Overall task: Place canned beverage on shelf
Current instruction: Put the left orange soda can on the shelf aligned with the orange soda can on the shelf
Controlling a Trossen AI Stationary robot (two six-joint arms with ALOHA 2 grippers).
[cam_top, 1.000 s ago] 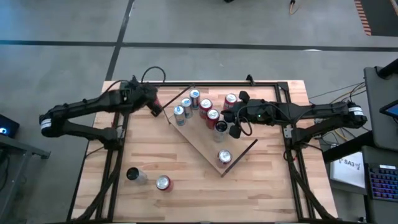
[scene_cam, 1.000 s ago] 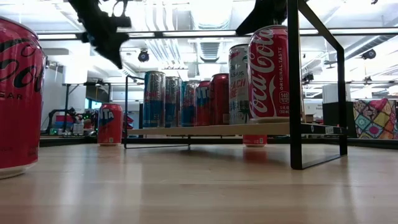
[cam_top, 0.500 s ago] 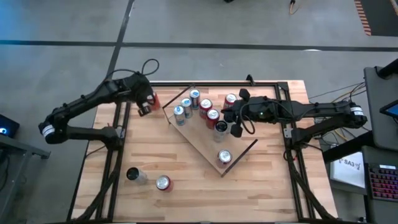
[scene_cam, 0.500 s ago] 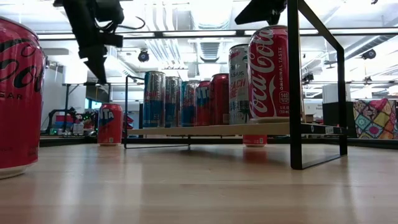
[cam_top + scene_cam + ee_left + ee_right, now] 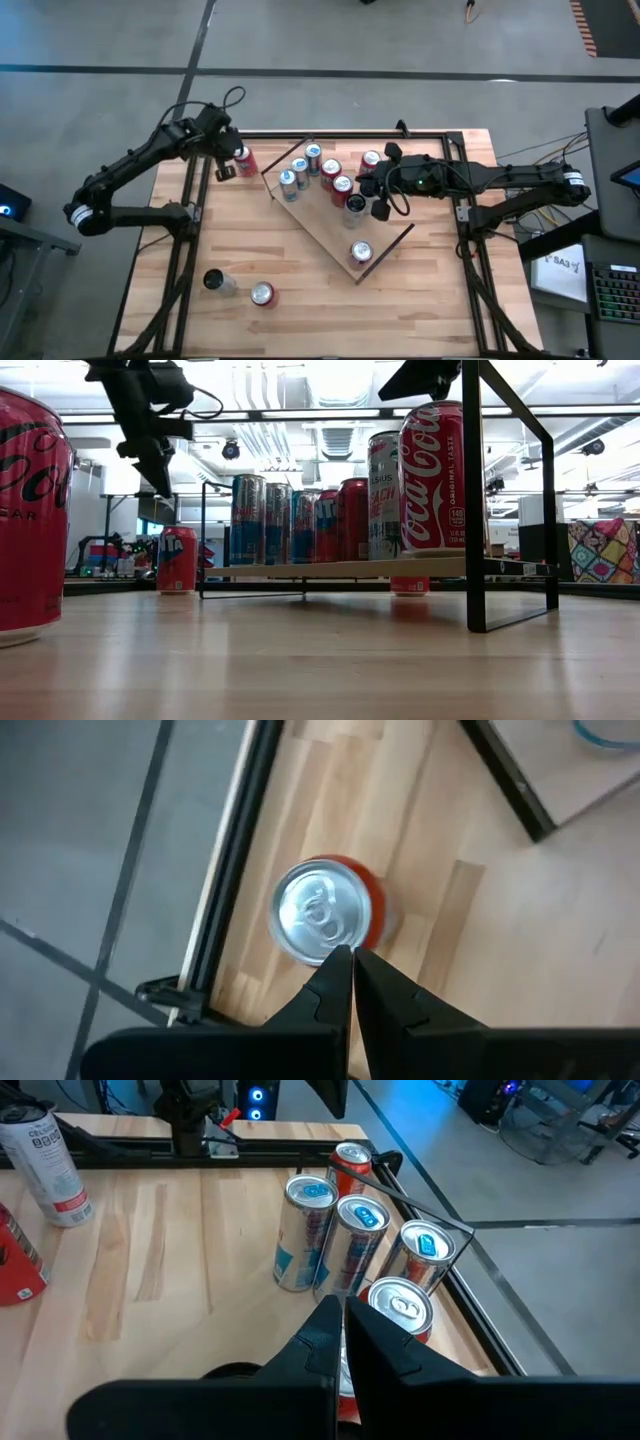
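The shelf [image 5: 385, 238] is a light-wood board lying at a slant in the middle of the table. Several cans stand on it, among them a Coca-Cola can [image 5: 432, 478]. A red can [image 5: 243, 160] stands upright on the table near the far left corner; it also shows in the left wrist view [image 5: 320, 915] and the low view [image 5: 178, 559]. My left gripper [image 5: 222, 168] is shut and empty and points down. It hangs well above that can [image 5: 158, 472], just to its left. My right gripper [image 5: 366, 187] is shut and empty above the cans at the shelf's far end [image 5: 342, 1312].
One more can [image 5: 371, 160] stands on the table behind the shelf. A silver can [image 5: 215, 282] and a red can [image 5: 262, 294] are near the front left; the red one looms large in the low view [image 5: 30, 520]. A black frame [image 5: 190, 200] runs along the table's edges.
My left gripper has swung away from the shelf's far left corner toward the table's left edge. It has tipped to point more steeply down and now hangs beside the red can. The cans and my right arm have kept still.
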